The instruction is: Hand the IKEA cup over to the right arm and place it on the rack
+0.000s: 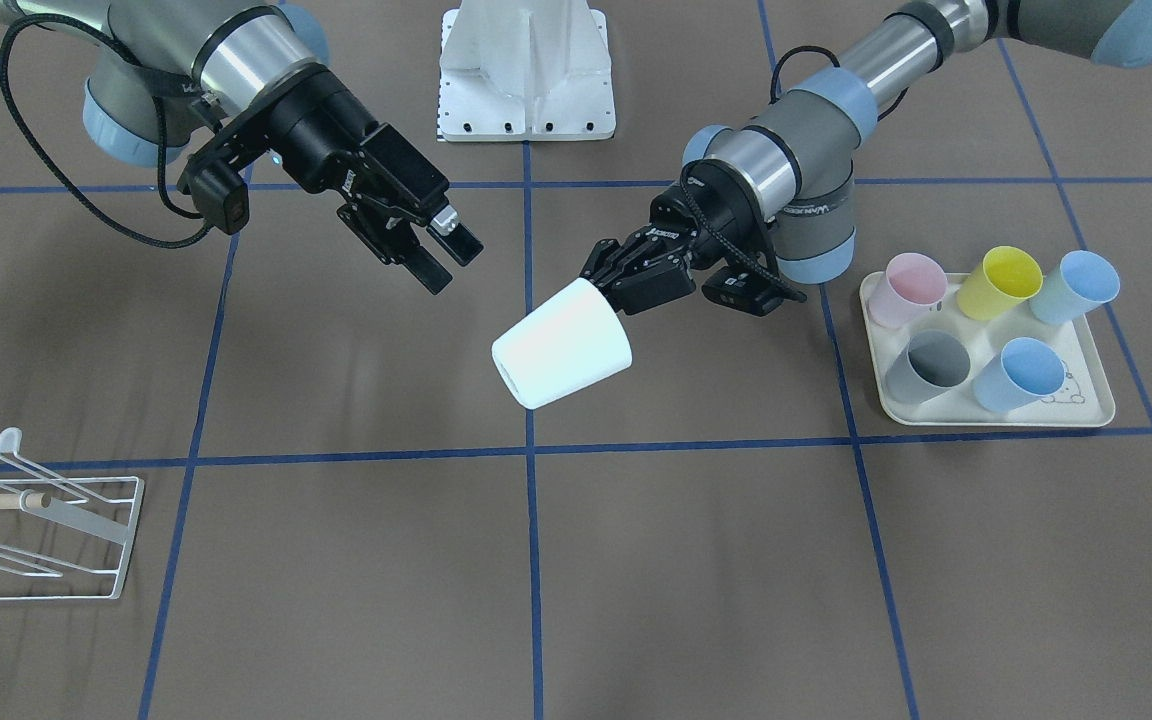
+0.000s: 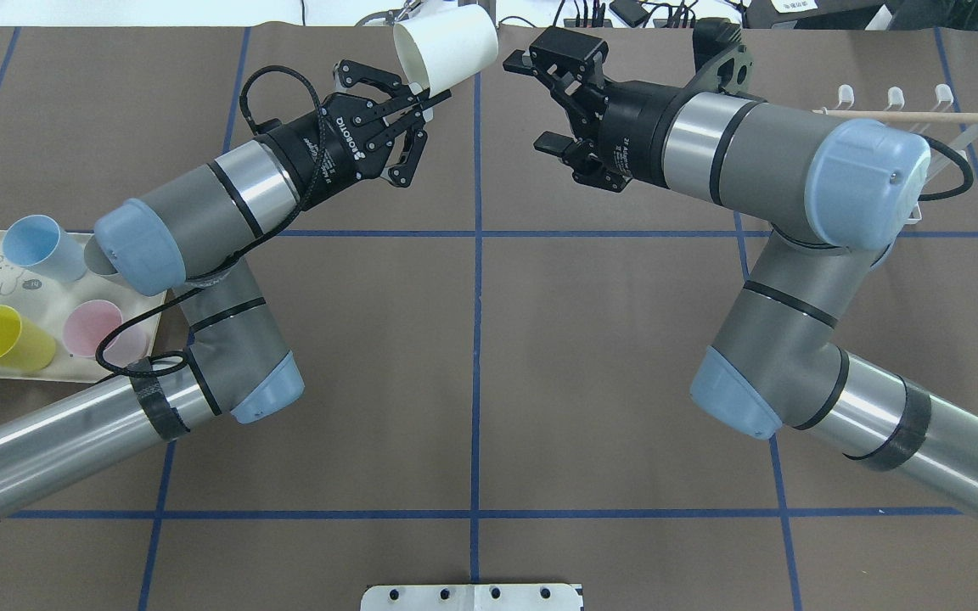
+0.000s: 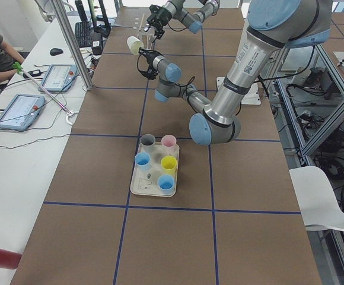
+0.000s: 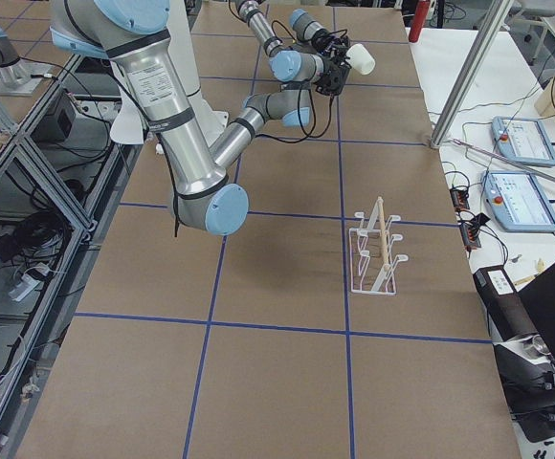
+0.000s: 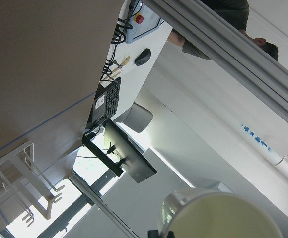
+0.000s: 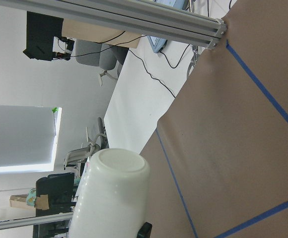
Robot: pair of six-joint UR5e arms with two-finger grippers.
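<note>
While the white cup (image 1: pixel 562 345) hangs tilted above the table's (image 1: pixel 686 560) middle, pinched at its rim by my left gripper (image 1: pixel 604 286), I see the right gripper (image 1: pixel 449 262) near it, jaws spread wide, not touching. The rack (image 1: pixel 76 517) stands well apart, far right.

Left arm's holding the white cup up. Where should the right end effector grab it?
On the white cup, grip the side wall near its closed base, the end away from the left end effector, which pinches the rim. Bring the open right end effector in from its side, jaws straddling the tapered wall.
</note>
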